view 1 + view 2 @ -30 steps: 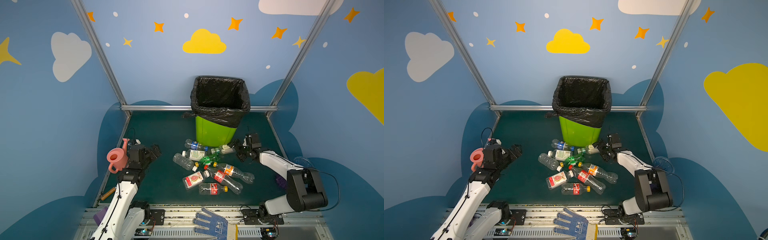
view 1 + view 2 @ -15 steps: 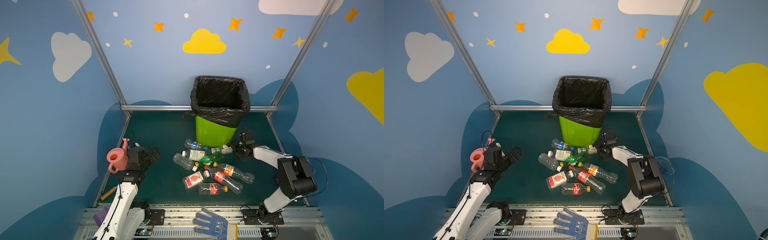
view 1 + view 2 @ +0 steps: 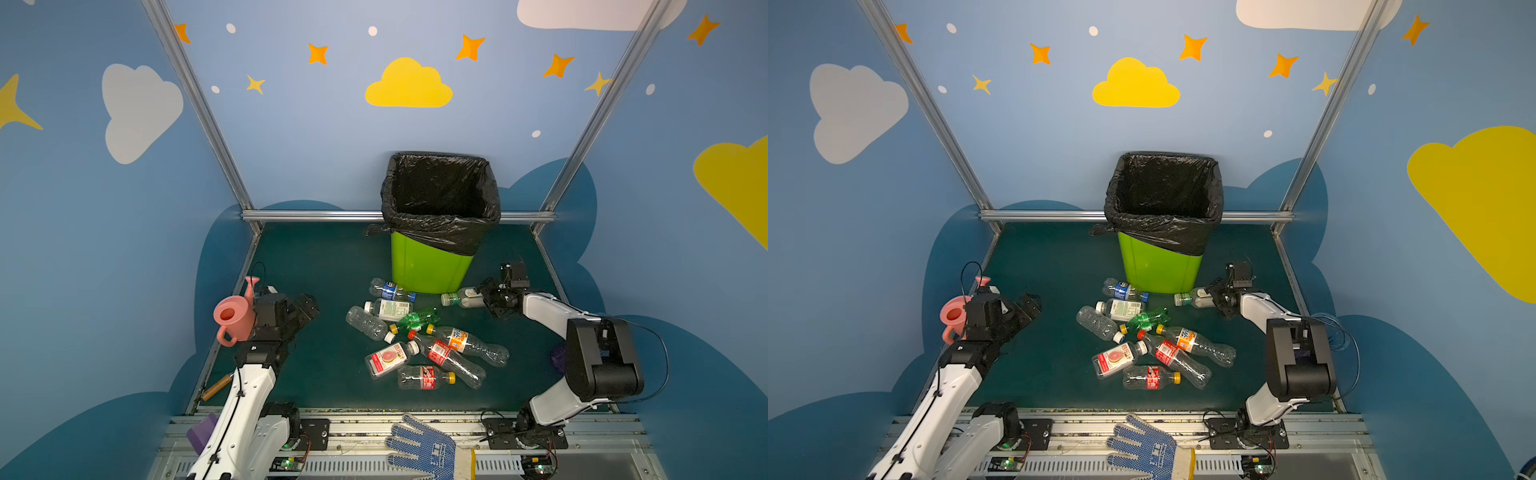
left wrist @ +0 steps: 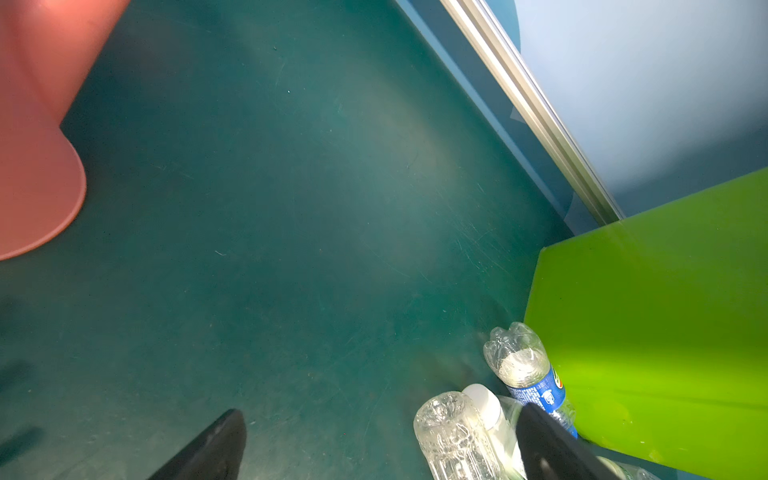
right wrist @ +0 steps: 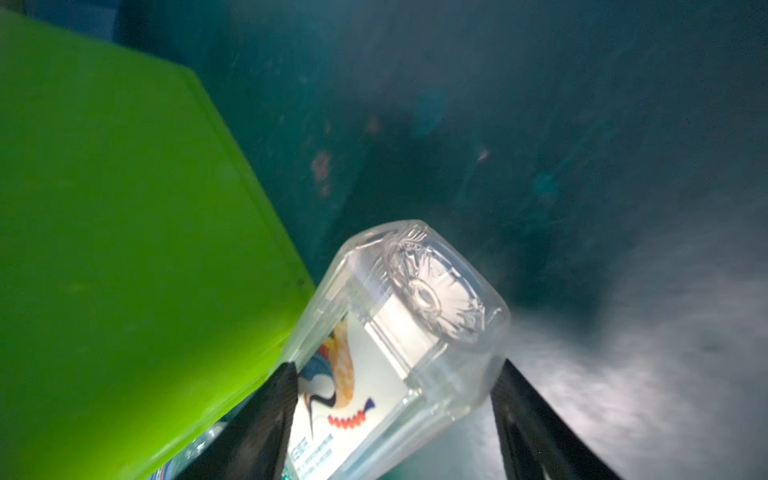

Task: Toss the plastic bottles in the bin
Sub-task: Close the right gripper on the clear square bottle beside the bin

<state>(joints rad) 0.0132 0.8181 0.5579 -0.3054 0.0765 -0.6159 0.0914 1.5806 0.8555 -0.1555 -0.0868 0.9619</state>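
Your right gripper (image 5: 395, 368), half closed, straddles the clear bottle (image 5: 415, 291) lying on the desk (image 5: 540, 124) beside the bin (image 5: 124, 208), its grip impossible to judge, while your left gripper (image 4: 380, 419) gapes empty, apart from the bottle pile (image 3: 415, 340).

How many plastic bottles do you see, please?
9: one bottle in the right gripper beside the bin; eight piled nearby: blue-label, white-label, clear, green, orange-label, red-label, pink-label, yellow-capped. More may be hidden.
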